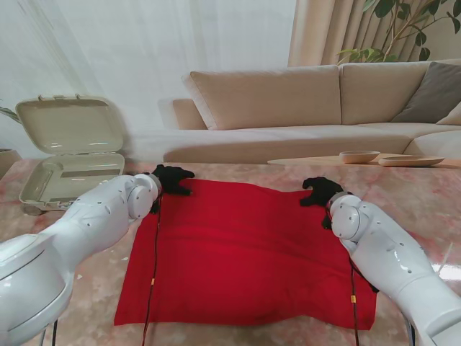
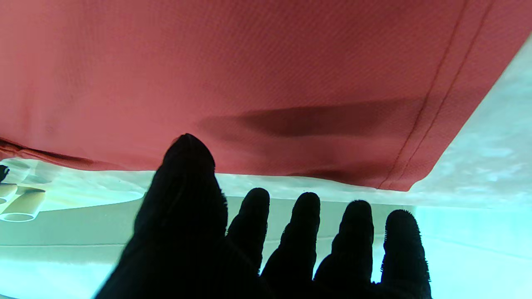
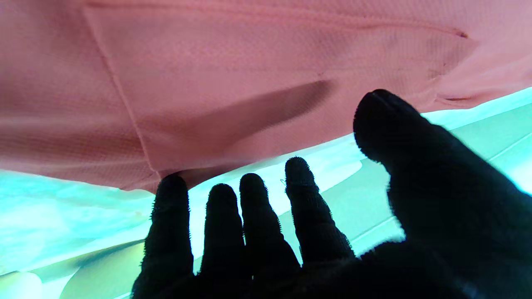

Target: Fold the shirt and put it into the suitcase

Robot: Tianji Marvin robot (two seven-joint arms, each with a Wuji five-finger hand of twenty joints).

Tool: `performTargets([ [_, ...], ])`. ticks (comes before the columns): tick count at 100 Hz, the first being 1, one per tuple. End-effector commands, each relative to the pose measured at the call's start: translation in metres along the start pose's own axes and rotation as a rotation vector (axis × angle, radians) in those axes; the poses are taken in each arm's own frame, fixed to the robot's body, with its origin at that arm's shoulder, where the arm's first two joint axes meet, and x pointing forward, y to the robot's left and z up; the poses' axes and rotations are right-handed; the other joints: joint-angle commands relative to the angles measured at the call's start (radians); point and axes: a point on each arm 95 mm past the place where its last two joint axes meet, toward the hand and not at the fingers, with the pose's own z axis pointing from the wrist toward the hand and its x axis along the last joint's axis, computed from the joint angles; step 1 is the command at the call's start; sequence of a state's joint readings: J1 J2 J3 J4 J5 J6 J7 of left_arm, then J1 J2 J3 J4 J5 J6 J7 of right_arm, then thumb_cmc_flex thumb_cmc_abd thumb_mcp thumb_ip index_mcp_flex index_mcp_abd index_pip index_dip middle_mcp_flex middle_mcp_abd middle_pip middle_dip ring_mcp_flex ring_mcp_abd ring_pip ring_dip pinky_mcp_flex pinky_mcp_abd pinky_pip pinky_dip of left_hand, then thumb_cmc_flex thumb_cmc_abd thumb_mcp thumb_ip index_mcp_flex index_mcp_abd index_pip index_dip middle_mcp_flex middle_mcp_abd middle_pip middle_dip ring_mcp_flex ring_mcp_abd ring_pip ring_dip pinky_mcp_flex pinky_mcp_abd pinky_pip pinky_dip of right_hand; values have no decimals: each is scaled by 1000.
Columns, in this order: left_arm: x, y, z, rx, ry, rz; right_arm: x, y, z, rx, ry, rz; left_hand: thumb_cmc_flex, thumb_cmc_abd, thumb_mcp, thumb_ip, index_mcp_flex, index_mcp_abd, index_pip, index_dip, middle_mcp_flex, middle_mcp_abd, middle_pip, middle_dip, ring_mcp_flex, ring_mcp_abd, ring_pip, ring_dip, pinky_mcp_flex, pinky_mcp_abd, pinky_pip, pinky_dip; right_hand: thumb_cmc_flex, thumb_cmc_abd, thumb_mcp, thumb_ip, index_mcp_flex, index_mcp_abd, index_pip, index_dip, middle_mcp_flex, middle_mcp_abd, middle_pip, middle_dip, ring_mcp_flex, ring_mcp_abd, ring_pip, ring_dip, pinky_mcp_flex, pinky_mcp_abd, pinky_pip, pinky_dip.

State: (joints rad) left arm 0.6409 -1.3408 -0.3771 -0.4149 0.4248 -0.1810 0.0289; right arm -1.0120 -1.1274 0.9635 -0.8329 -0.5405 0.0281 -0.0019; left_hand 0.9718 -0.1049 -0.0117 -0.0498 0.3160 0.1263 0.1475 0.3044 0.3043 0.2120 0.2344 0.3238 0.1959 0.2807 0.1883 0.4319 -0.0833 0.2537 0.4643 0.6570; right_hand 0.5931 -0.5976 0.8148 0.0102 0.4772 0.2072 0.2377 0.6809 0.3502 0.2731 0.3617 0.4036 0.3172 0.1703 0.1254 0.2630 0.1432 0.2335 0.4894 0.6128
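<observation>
The shirt (image 1: 245, 252) looks light, limp and crease-prone, best pinched at its far corners, where the left hand (image 1: 171, 178) and right hand (image 1: 320, 191) hover spread and empty.

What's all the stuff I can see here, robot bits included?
shirt: one, red, spread flat on the table in front of the robot.
suitcase: one, beige, lid open, on the table's far left.
table: one, pinkish marble top.
sofa: one, beige, beyond the table.
cushion: one, grey-brown, on the sofa's right end.
bowl: one, pale, on a low surface beyond the table, to the right.
plate: one, pale, right of the bowl.
plants: two, green, far right corner and left edge.
curtains: white sheer, behind the sofa.
arms: two, white.
left hand: black glove, fingers apart, at the shirt's far left corner.
right hand: black glove, fingers apart, at the far right corner.
</observation>
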Motion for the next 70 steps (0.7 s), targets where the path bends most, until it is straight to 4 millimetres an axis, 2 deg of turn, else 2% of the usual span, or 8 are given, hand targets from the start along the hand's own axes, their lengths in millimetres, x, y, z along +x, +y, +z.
performTargets([
  [1, 2, -1, 1, -4, 2, -1, -4, -9, -2, 31, -13, 5, 41, 5, -16, 4, 0, -10, 6, 0, 49, 7, 29, 15, 54, -9, 28, 28, -4, 18, 62, 46, -33, 3, 15, -48, -18, 2, -3, 12, -4, -4, 10, -16, 11, -6, 15, -2, -4, -1, 8, -17],
  [21, 2, 3, 0, -17, 4, -16, -5, -12, -5, 42, -21, 10, 53, -6, -16, 2, 55, 2, 67, 29, 153, -10, 81, 59, 191, -8, 118, 109, 23, 35, 243, 85, -30, 0, 17, -47, -11, 1, -1, 12, 15, -1, 11, -14, 63, 12, 44, 23, 10, 6, 7, -18],
  [38, 1, 7, -1, -31, 5, -20, -6, -13, -7, 50, -24, 9, 82, -33, -12, 1, 102, 36, 150, 59, 231, -23, 148, 116, 289, -8, 232, 199, 63, 45, 386, 105, -29, -7, 22, -48, 3, 3, 6, 14, 47, 5, 45, 9, 121, 29, 87, 65, 37, 7, 33, -5],
  [53, 0, 10, -3, -32, 8, -23, -7, -13, -8, 55, -25, 6, 97, -62, -8, 3, 106, 51, 236, 93, 268, -38, 220, 186, 351, -9, 345, 300, 94, 58, 477, 133, -30, -12, 31, -50, 23, 0, 25, 21, 63, 10, 64, 47, 170, 39, 158, 136, 38, 13, 130, 14],
  [64, 0, 13, -5, -37, 12, -14, -7, -14, -10, 60, -27, 6, 110, -91, -3, 6, 102, 54, 264, 98, 287, -55, 262, 229, 385, -12, 397, 351, 115, 72, 528, 164, -30, -18, 37, -50, 42, -5, 47, 33, 91, 15, 101, 89, 199, 44, 233, 190, 27, 18, 251, 3],
  [68, 0, 14, -5, -40, 13, -12, -8, -14, -10, 62, -29, 5, 115, -103, -1, 7, 100, 54, 270, 98, 289, -61, 274, 242, 391, -14, 419, 373, 119, 80, 547, 179, -29, -20, 39, -51, 49, -7, 56, 39, 101, 17, 118, 107, 208, 48, 269, 213, 50, 1, 316, 2],
  [70, 0, 14, -6, -42, 13, -10, -8, -14, -10, 62, -29, 4, 117, -106, 1, 8, 100, 52, 274, 99, 288, -63, 280, 249, 395, -17, 431, 385, 124, 83, 560, 189, -29, -22, 40, -51, 52, -8, 60, 42, 105, 18, 129, 118, 212, 50, 291, 227, 40, 15, 331, -4],
])
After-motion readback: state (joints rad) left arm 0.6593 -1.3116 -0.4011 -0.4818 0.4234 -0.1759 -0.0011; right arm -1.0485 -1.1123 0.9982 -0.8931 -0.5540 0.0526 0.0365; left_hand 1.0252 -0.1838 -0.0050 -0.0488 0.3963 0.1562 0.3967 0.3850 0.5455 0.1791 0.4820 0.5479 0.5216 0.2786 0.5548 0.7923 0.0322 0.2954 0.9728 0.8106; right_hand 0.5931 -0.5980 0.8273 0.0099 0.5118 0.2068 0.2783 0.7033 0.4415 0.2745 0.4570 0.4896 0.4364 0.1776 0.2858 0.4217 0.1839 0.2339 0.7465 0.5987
